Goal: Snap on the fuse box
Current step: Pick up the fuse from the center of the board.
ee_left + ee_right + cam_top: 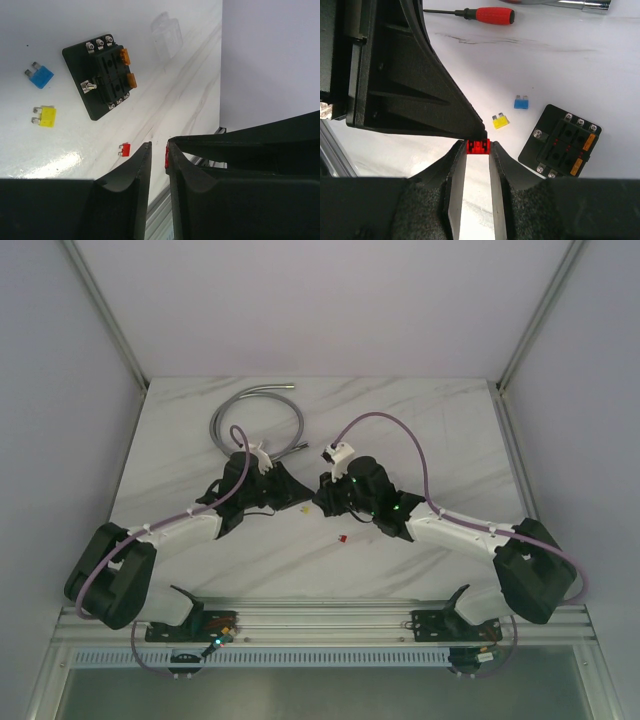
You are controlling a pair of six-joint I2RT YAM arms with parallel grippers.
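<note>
The jaws of the right gripper (478,152) are clamped on a small red fuse (478,146), held at the fingertips. The jaws of the left gripper (159,146) are drawn in to a narrow slit, and its tips are brought against the same red fuse. Whether the fuse is pinched by them cannot be told.

The fuse box (102,75) is seen lying flat on the table (420,420), apart from both grippers and touched by neither. Two orange fuses (125,56) are seated along one edge of it, and the other slots look empty. A clear cover (167,35) is laid near the box, not on it. A blue fuse (40,76), a yellow fuse (45,116) and a second red fuse (125,149) are scattered loose beside the box. Farther off, a red-handled screwdriver (495,15) and a coiled metal hose (255,410) are seen.

The task is judged to be at an early stage: most fuses are unseated, and the cover is not yet snapped on.
</note>
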